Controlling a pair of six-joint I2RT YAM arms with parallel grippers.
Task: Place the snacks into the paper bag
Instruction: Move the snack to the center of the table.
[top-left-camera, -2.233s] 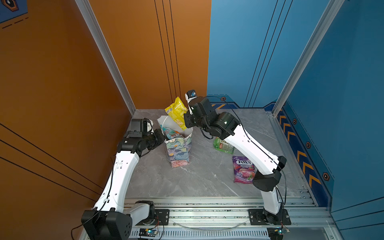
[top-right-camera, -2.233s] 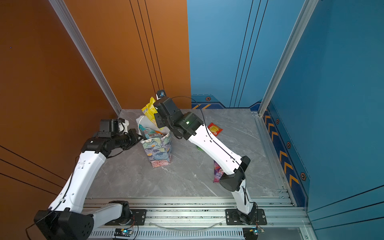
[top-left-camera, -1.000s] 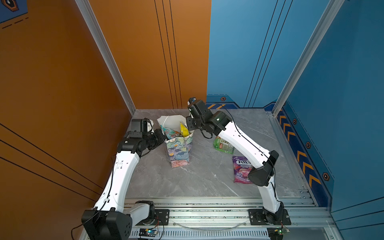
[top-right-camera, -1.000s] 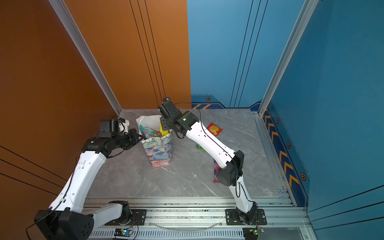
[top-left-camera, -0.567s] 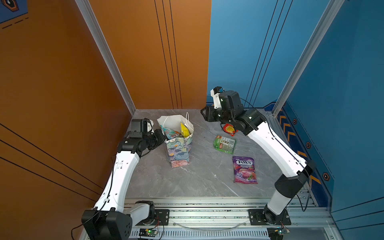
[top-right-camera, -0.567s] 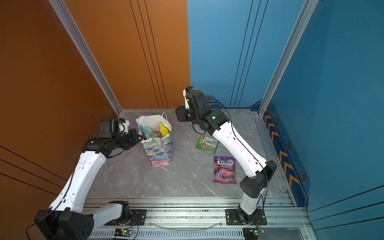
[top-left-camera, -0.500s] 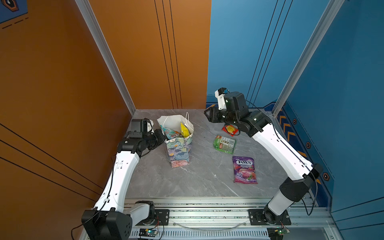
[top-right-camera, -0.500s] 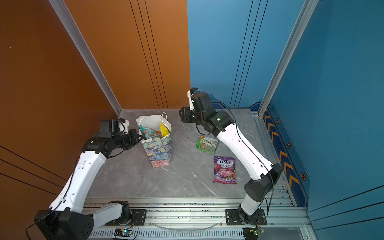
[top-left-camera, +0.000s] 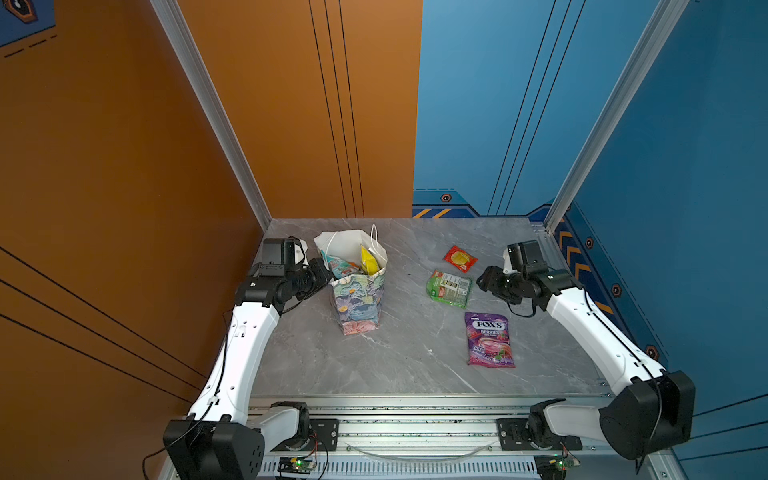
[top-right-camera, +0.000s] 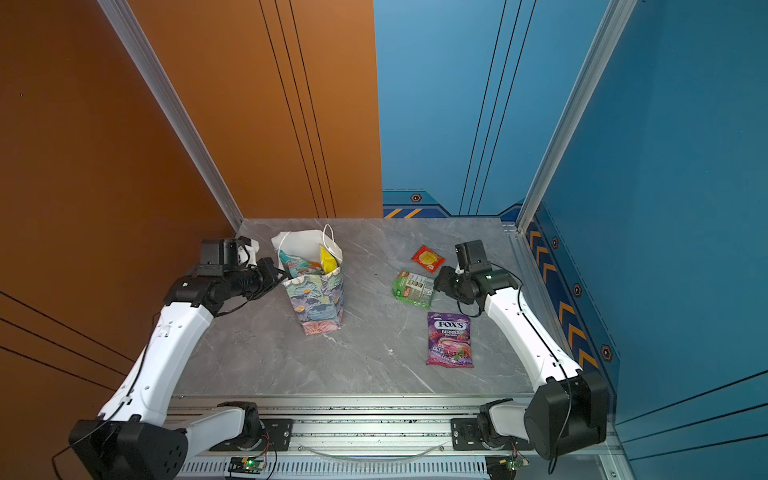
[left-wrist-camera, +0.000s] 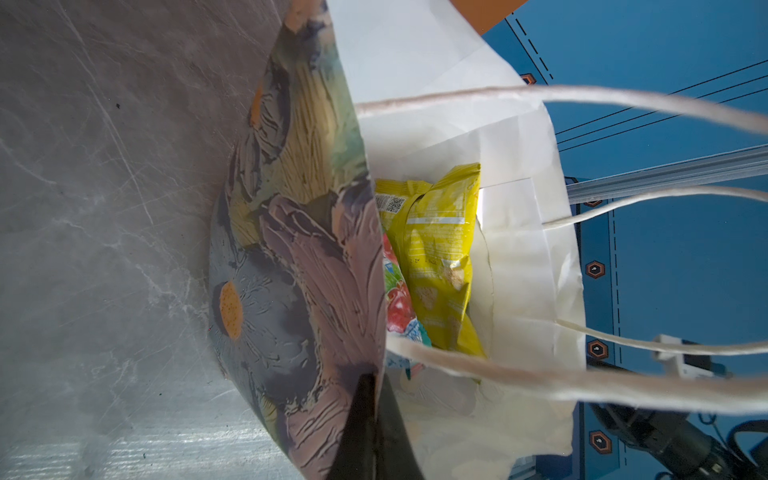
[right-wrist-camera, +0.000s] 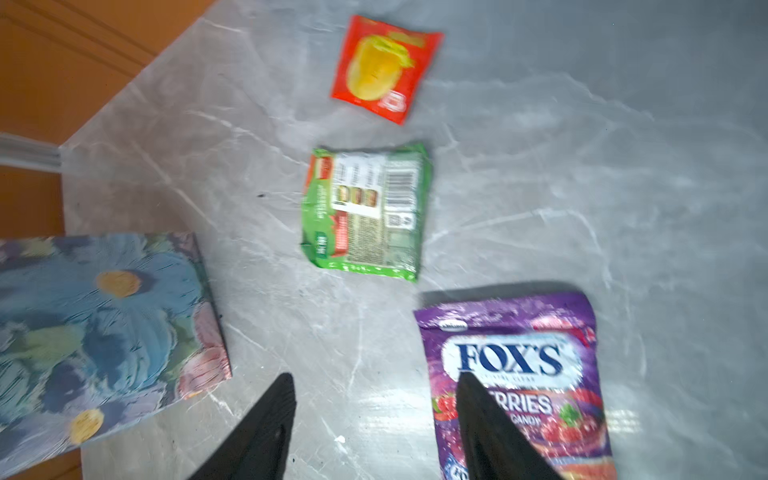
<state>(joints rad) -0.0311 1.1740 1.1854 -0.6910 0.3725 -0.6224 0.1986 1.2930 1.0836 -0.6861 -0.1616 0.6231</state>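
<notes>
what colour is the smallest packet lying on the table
The smallest packet is red with a yellow picture on it, clearest in the right wrist view.

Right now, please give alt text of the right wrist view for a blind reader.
The open right hand hovers empty over a grey table, close to a purple packet. Beyond lie a green packet and a red packet; the flowered bag stands aside.

White links (top-left-camera: 245, 345), black joints (top-left-camera: 648, 415), black right hand (right-wrist-camera: 374, 376), thin cables (top-left-camera: 519, 316)
</notes>
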